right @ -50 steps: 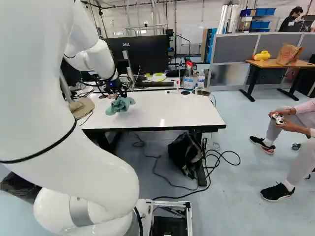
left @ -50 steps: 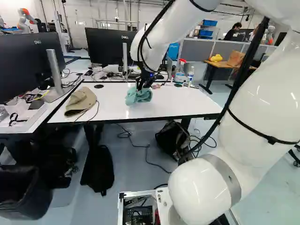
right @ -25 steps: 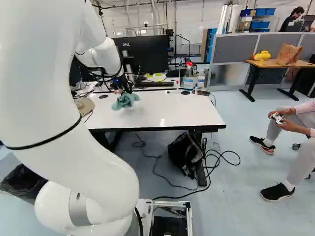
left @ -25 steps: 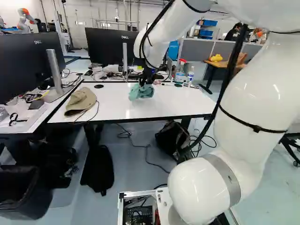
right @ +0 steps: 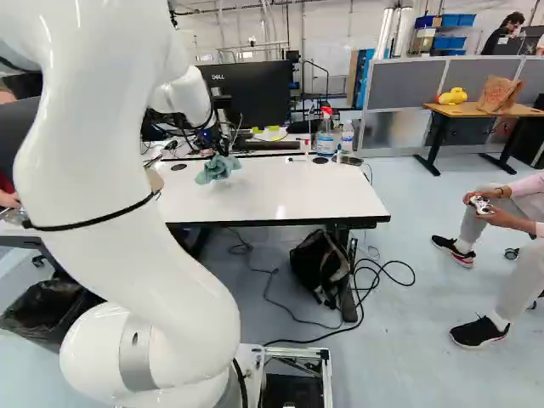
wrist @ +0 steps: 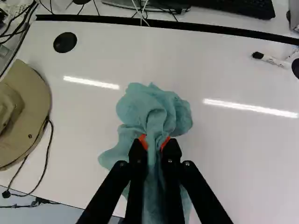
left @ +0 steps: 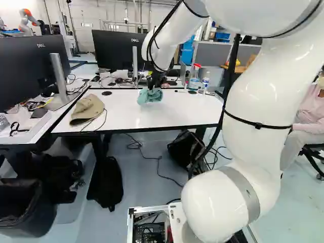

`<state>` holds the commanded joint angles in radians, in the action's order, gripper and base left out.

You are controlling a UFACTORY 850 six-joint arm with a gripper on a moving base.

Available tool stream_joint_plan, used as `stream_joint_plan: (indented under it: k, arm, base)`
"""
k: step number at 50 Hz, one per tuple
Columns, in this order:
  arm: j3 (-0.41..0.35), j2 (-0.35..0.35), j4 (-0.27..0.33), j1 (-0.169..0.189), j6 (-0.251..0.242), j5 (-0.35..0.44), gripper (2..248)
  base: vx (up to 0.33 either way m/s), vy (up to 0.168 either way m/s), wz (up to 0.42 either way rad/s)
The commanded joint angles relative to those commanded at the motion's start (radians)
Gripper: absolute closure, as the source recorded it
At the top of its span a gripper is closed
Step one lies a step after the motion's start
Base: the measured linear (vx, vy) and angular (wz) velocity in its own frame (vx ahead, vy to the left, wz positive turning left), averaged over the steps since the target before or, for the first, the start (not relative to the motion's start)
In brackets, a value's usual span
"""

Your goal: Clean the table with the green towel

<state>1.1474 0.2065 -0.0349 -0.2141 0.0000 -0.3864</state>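
Green towel (wrist: 156, 109) sits bunched in the gripper (wrist: 154, 141), pinched from both sides by the orange pads (wrist: 143, 141), its folds spreading ahead and under them. It is over the middle of the table (wrist: 233, 163), though whether it presses on the top I cannot tell. Compared with a second ago, towel and gripper have moved together, farther from the near edge, as the arm (left: 255, 116) has swung; the base has not moved. That could be the towel being carried above the table or a wiping stroke. The hat (wrist: 30, 116), beside the towel, has not shifted and may block that end. Beyond lie the marker (wrist: 273, 60) and spray bottle (right: 325, 138).
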Motion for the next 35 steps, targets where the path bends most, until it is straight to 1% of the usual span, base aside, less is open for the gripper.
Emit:
stream_joint_plan:
  k: [35]
  arm:
    - [0.199, 0.167, 0.0, -0.046, 0.0, 0.0, 204]
  base:
    - [0.0, 0.0, 0.0]
